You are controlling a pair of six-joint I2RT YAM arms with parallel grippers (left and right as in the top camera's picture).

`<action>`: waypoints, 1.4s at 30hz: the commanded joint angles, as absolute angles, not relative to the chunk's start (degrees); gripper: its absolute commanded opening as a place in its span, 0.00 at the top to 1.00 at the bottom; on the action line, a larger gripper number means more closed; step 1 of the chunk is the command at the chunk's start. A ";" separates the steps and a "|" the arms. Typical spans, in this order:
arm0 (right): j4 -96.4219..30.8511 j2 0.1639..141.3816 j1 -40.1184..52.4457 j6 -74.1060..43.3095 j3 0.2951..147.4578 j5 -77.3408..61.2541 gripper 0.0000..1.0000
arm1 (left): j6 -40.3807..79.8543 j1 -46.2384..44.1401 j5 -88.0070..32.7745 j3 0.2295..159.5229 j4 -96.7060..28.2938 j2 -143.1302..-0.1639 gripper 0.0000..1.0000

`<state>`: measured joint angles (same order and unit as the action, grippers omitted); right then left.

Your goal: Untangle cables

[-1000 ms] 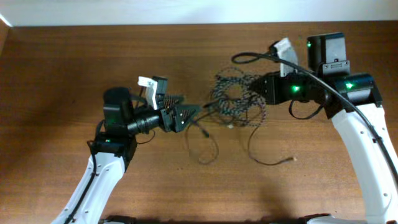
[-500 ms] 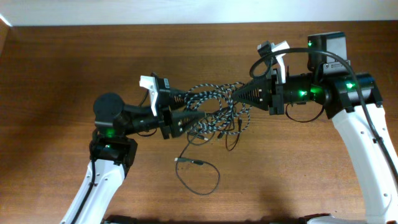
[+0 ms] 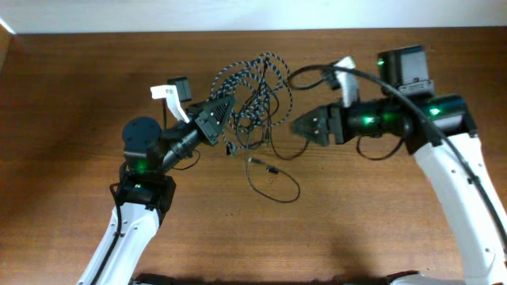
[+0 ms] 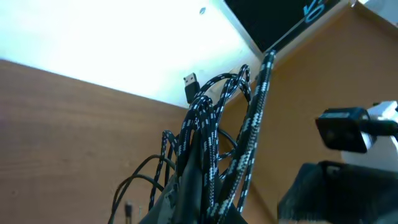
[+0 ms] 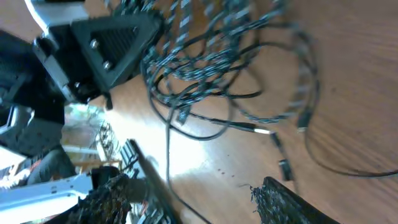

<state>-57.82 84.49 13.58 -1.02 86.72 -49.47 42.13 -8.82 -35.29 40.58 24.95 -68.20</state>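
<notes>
A tangle of black-and-white braided cables [image 3: 252,79] hangs lifted over the back middle of the table. My left gripper [image 3: 224,111] is shut on its lower left part. In the left wrist view the braided strands [image 4: 208,137] run up out of the jaws, with a USB plug [image 4: 191,81] at the top. A thin black cable [image 3: 279,184] trails from the bundle down onto the wood. My right gripper [image 3: 299,127] stands open to the right of the tangle, apart from it. In the right wrist view the tangle [image 5: 217,68] lies ahead of the empty right gripper [image 5: 199,208].
The brown wooden table [image 3: 71,95] stretches to both sides. A pale wall edge runs along the far side. The left gripper's black body [image 5: 118,43] shows in the right wrist view, close to the tangle.
The left gripper has shut on the cables and carried them up and toward the far edge. The right gripper has opened and let the bundle go.
</notes>
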 commanded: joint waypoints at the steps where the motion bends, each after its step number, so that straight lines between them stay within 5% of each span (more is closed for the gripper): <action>1: -55.37 84.09 19.00 -1.34 84.49 -45.65 0.34 | 43.11 -8.43 -35.75 41.19 26.15 -67.75 1.00; 8: -44.21 86.11 32.38 -4.29 84.47 -42.26 0.48 | 47.20 -8.43 -34.68 41.19 20.80 -67.75 1.00; 11: -40.99 89.27 32.67 -15.53 84.47 -35.33 0.59 | 51.03 -8.47 -34.72 41.19 20.88 -67.75 1.00; 18: -35.64 91.29 32.67 -19.81 84.47 -29.82 0.62 | 50.98 -8.47 -37.98 41.19 20.82 -67.75 1.00; 21: -34.92 93.93 32.67 -22.15 84.47 -31.29 0.74 | 50.81 -10.57 -38.15 41.19 20.88 -67.75 1.00; 23: -34.04 93.91 32.67 -22.15 84.47 -34.15 0.96 | 50.02 -11.60 -38.09 41.19 20.88 -67.75 1.00; 26: -33.80 90.98 32.10 -21.23 84.66 -36.97 0.96 | 45.30 -11.57 -26.46 41.19 9.78 -67.75 1.00; 28: -29.08 83.48 28.88 -16.82 84.97 -45.39 0.96 | 45.32 -11.57 -12.47 41.19 -4.01 -67.79 1.00; 33: -24.38 74.30 19.84 -15.22 84.97 -48.25 0.96 | 45.34 -11.57 -3.57 41.19 -11.86 -67.81 1.00; 37: -27.79 67.68 -4.12 -16.97 84.97 -48.25 0.96 | 45.63 -11.57 8.82 41.19 -19.64 -67.81 1.00; 42: -43.24 66.17 -22.48 -19.11 84.95 -48.27 0.92 | 47.81 -10.55 9.15 41.19 -19.59 -67.81 0.93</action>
<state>-40.03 65.78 -21.41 -18.20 84.84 -48.29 46.63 -10.79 7.68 40.60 -19.99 -68.40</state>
